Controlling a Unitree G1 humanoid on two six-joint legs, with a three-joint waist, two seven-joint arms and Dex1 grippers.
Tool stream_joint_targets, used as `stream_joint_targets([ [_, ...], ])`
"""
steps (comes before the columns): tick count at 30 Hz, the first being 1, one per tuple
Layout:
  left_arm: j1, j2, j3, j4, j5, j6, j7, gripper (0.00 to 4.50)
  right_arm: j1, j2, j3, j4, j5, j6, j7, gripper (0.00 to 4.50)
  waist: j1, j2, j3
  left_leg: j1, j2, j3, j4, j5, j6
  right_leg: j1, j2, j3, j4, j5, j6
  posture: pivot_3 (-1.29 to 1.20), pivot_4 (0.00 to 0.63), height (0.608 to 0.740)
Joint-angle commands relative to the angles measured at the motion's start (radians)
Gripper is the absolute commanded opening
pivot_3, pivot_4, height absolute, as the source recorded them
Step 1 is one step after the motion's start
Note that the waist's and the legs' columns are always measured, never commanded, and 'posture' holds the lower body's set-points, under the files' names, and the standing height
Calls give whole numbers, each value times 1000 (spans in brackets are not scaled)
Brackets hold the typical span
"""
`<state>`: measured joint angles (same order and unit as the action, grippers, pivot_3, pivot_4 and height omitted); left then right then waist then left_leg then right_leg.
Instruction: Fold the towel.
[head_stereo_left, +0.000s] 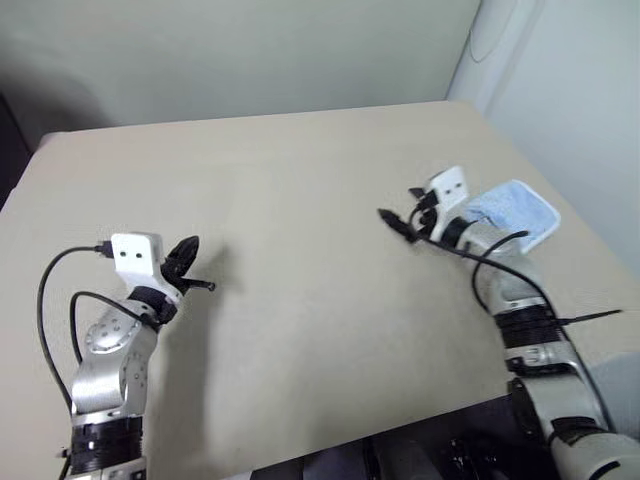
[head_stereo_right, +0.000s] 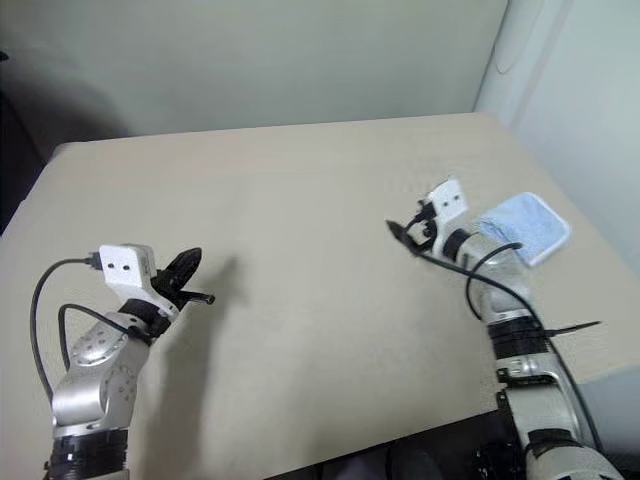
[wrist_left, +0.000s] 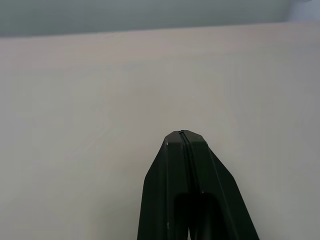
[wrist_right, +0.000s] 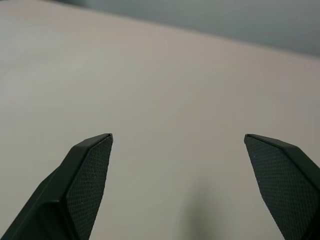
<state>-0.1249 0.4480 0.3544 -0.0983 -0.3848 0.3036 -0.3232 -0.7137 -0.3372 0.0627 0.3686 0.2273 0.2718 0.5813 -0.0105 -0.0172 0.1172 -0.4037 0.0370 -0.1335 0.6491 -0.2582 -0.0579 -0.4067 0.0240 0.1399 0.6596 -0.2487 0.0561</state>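
The towel (head_stereo_right: 525, 228) lay folded small at the table's (head_stereo_right: 300, 200) right edge, just behind the wide-open, empty right gripper (head_stereo_right: 408, 232), which pointed away from it, far from the shut left gripper (head_stereo_right: 190, 280).

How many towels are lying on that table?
1. The light-blue towel lies near the table's far right edge, just beyond the right arm, which partly covers it. Another could hide behind that arm.

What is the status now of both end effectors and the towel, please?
Left end effector shut, empty. Right end effector open, empty, over bare table. Towel lies folded near the table's right edge, behind the right arm. Nothing in the way.
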Motion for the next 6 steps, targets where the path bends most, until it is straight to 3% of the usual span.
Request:
stream_joint_targets([
  [1, 37, -9, 28, -85, 1, -12, 24, 0, 6, 12, -8, -22, -13, -52, 11, 4463, 1, 0, 0, 0, 0, 0, 0, 1, -2, 0, 0, 0, 0, 0, 0, 0, 150, 740],
  [6, 80, 2, 30, -112, -10, 8, 21, 0, 34, 23, -13, -51, -15, -65, 23, 4463, 1, 0, 0, 0, 0, 0, 0, 2, -3, 1, 0, -1, 1, -1, -2, 0, 150, 740],
])
